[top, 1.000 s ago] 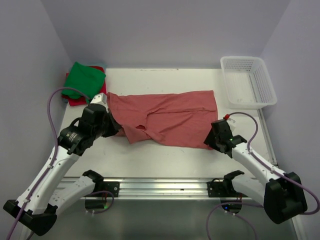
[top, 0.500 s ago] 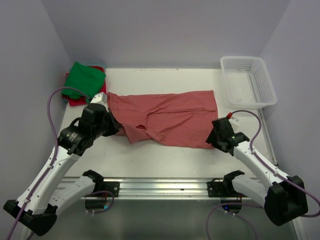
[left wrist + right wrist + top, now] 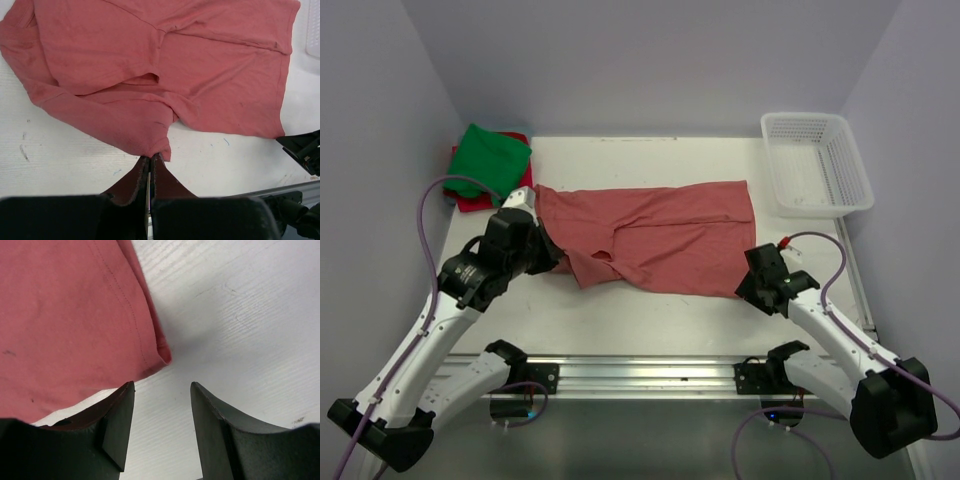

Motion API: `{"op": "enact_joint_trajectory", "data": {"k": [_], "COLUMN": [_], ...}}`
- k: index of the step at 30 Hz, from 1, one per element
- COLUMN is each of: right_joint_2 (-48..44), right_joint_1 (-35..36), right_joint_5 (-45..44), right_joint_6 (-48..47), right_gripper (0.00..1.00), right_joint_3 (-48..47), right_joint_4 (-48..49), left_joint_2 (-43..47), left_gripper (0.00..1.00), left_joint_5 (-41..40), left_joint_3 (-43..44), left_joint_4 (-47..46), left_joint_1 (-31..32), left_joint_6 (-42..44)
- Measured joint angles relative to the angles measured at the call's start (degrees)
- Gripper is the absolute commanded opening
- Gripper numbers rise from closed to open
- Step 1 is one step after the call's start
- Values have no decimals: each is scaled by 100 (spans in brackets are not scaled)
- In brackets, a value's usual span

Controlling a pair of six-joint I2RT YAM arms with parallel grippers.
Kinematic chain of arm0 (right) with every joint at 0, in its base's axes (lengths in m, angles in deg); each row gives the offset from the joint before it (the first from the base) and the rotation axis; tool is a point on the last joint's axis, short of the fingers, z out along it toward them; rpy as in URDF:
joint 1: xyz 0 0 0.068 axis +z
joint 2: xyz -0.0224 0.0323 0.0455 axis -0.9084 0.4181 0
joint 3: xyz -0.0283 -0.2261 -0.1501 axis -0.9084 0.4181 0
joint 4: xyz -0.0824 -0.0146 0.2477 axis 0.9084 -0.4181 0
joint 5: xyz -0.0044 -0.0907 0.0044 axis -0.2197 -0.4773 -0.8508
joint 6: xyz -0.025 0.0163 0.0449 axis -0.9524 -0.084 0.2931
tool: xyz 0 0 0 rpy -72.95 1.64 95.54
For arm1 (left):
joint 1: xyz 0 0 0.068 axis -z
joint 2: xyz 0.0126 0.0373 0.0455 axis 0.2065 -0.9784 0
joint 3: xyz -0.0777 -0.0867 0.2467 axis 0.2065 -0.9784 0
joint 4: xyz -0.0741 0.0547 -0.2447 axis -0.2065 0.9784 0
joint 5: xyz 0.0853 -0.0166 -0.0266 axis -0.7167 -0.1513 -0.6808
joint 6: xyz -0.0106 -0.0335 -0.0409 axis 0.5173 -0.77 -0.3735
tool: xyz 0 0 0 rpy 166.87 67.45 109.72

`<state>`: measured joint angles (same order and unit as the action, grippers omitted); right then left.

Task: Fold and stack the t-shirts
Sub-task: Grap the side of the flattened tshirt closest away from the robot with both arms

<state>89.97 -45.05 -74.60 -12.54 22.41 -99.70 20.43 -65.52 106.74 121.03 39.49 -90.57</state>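
The large faded brick-red t-shirt (image 3: pixel 660 235) lies partly folded across the middle of the table. It also shows in the left wrist view (image 3: pixel 165 75) and the right wrist view (image 3: pixel 65 315). My left gripper (image 3: pixel 548 255) is shut on the shirt's near left edge, with the cloth pinched between the fingertips (image 3: pixel 150 159). My right gripper (image 3: pixel 748 283) is open and empty (image 3: pixel 162 385), just off the shirt's near right corner, over bare table. The green t-shirt (image 3: pixel 492 155) lies folded on a red cloth (image 3: pixel 470 198) at the far left corner.
A white mesh basket (image 3: pixel 817 165) stands at the far right, apart from the shirt. Grey walls close in the table on three sides. A metal rail (image 3: pixel 640 375) runs along the near edge between the arm bases.
My right gripper has drawn back a little toward the near right, off the shirt's corner. The left gripper and the shirt have not moved.
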Motion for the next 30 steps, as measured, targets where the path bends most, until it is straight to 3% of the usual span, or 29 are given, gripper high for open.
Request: {"op": "enact_joint_trajectory", "data": {"k": [8,17,20,25,30], "right_joint_2": [164,925,1029,984,706], "right_joint_1": [-2,-2,-2,-2,-2], "right_joint_5": [-155,-304,-302,-308,-352], "right_joint_6": [153,149,133,87,83], "right_gripper": [50,45,33,2,0], "right_joint_3": [35,35,44,55,57], "right_joint_4": [-17,612,748,820,811], "left_joint_2": [-15,48,63,63,63], "left_gripper": [0,0,0,0,0], "left_joint_5": [0,-2,-2,0,-2], "left_joint_3": [-68,-136,-155,-173,-173], "left_joint_4": [-9,-7,-7,-7,-7], "left_joint_1": [0,0,0,0,0], "left_joint_6": [0,-2,-2,-2,0]}}
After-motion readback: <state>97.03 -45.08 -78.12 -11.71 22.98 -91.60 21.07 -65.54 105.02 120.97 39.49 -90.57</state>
